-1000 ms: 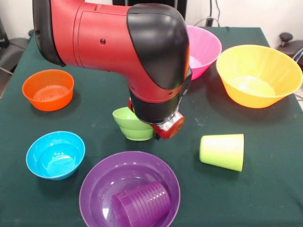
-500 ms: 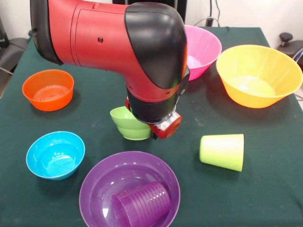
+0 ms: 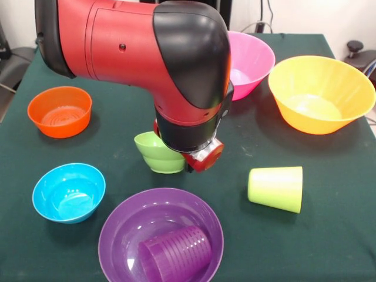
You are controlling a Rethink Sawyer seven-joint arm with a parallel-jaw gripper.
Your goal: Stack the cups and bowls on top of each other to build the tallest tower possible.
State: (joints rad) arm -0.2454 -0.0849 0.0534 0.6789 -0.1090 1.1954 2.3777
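Because the red and black arm (image 3: 147, 64) filled the centre of the front view, the gripper (image 3: 197, 158) itself was hidden under the wrist; only a red block w/ a round face showed at its lower end, so whether it was wide, narrow or holding anything couldn't be told. The green bowl (image 3: 155, 154) sat tilted just left of that block, partly covered by the wrist; whether they touched wasn't clear. The orange bowl (image 3: 59, 111) stood upright far left on the green table (image 3: 329, 235), the blue bowl (image 3: 69, 192) nearer the camera below it. The purple bowl (image 3: 160, 235) was cut off by the bottom edge, w/ the purple cup (image 3: 175, 252) lying on its side inside. The lime green cup (image 3: 275, 188) lay on its side at right, apart from the rest. The pink bowl (image 3: 249, 61) was half hidden behind the arm; the yellow bowl (image 3: 320, 93) stood beside it, well apart from the cups.
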